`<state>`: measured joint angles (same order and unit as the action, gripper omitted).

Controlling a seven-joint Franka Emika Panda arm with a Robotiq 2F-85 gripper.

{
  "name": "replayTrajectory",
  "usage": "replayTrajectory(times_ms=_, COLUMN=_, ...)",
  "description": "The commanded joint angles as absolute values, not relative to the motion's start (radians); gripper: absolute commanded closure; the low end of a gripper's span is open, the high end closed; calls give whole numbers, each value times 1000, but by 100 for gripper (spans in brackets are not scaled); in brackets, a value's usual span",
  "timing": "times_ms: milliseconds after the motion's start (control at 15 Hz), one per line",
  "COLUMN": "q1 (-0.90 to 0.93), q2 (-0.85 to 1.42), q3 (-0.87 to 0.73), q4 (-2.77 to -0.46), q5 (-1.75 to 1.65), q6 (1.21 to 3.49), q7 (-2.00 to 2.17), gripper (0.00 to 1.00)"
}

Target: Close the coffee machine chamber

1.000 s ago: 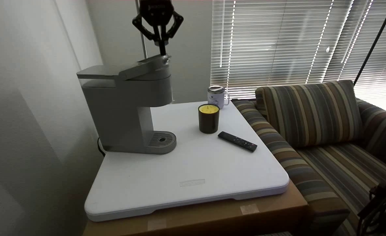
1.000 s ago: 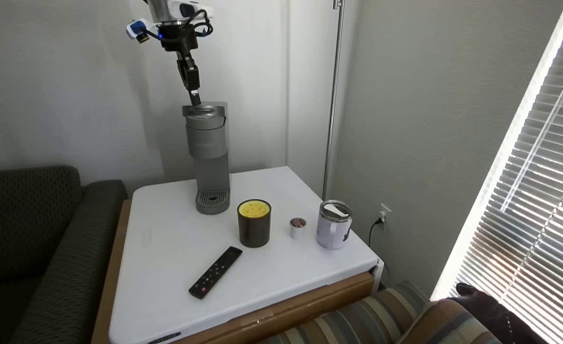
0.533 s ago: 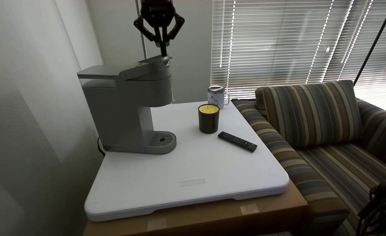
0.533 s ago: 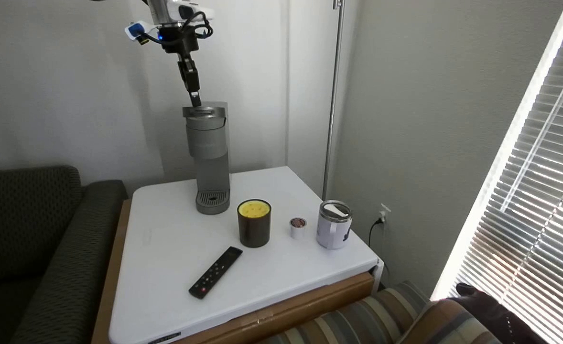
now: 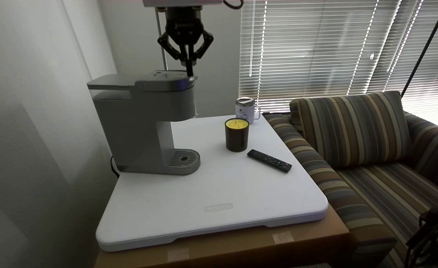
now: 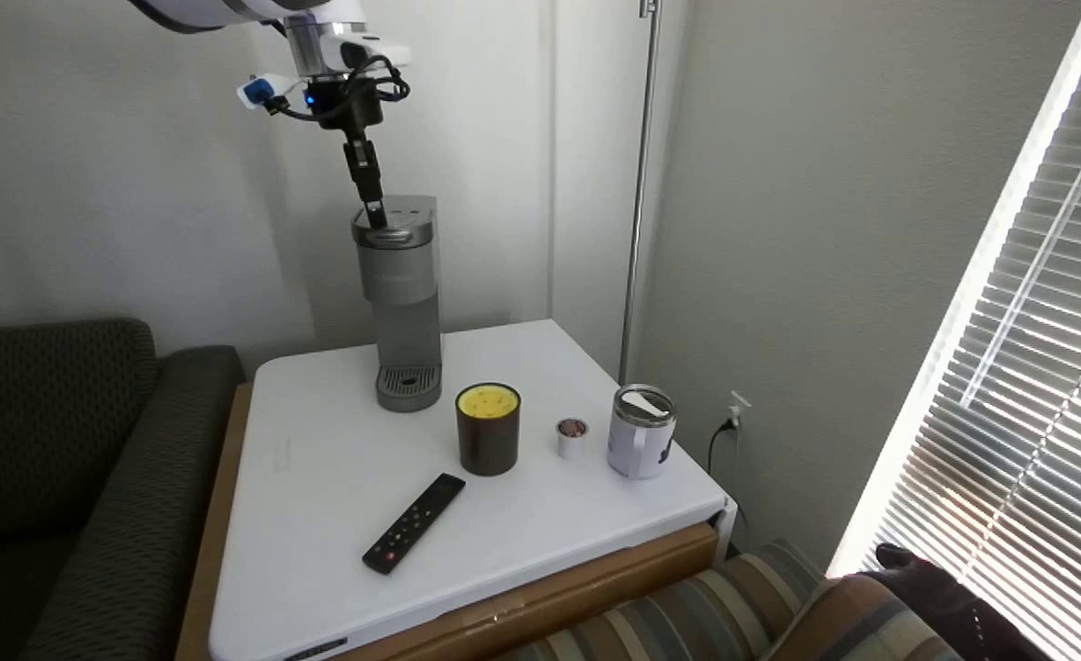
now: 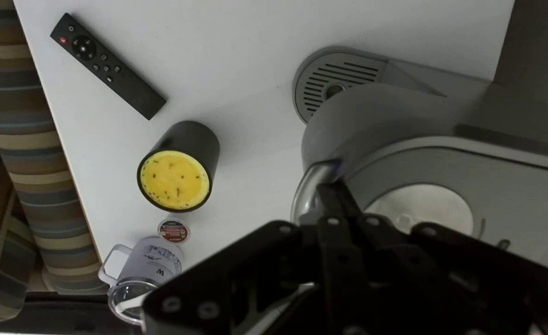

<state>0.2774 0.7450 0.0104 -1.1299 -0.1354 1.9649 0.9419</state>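
Chamber lid (image 5: 163, 85) down, probably nearly done

It's lying level atop the single-serve coffee maker (image 5: 129, 130), on the worktop (image 5: 263, 193). Hand (image 5: 189, 72) is pressed together, tip at the lid's front handle (image 6: 395, 237). Latched? Can't tell. Backing off's likely all that's left.

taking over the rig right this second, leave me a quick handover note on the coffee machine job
Gripper: shut, no object seen in its grip, at the front edge of the lid, apparently touching it.
Coffee machine: upright on the table, lid down and looking level over the chamber.
Done: chamber appears closed.
Left: probably just check that the lid is latched, which these views can't confirm, then raise the gripper clear.
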Motion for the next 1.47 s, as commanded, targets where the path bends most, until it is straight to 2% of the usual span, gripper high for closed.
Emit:
replayTrajectory(times_ms=0, q1=257, q2=698, q3=16, q4=-1287, q5=-110, q6=2049, q7=973, gripper=100)
replayTrajectory(times_ms=667, q1=253, q2=617, q3=10, q4=-1416, q5=-80, q6=2168, q7=998, gripper=100)
replayTrajectory(times_ms=1400, q1=235, q2=491, q3=28, q4=-1397, q5=-75, q6=2036, q7=801, gripper=100)
